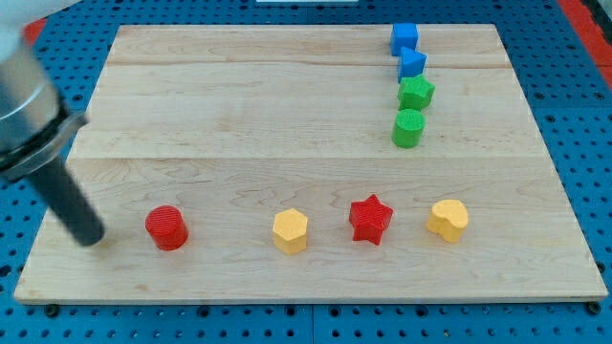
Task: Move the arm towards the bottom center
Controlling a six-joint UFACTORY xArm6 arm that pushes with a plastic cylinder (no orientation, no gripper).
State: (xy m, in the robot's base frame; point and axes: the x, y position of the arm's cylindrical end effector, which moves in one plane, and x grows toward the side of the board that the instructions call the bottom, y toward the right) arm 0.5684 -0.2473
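My tip (91,237) rests on the wooden board (287,105) at the view's lower left, a short way left of the red cylinder (166,227). To the right of it along the lower part lie a yellow hexagon (290,230), a red star (370,219) and a yellow heart-like block (448,219). At the upper right, a column runs downward: a blue cube (404,38), a second blue block (412,64), a green star-like block (415,93) and a green cylinder (408,127). The tip touches no block.
The arm's grey body (24,105) slants in from the view's upper left over the board's left edge. A blue perforated table (574,76) surrounds the board.
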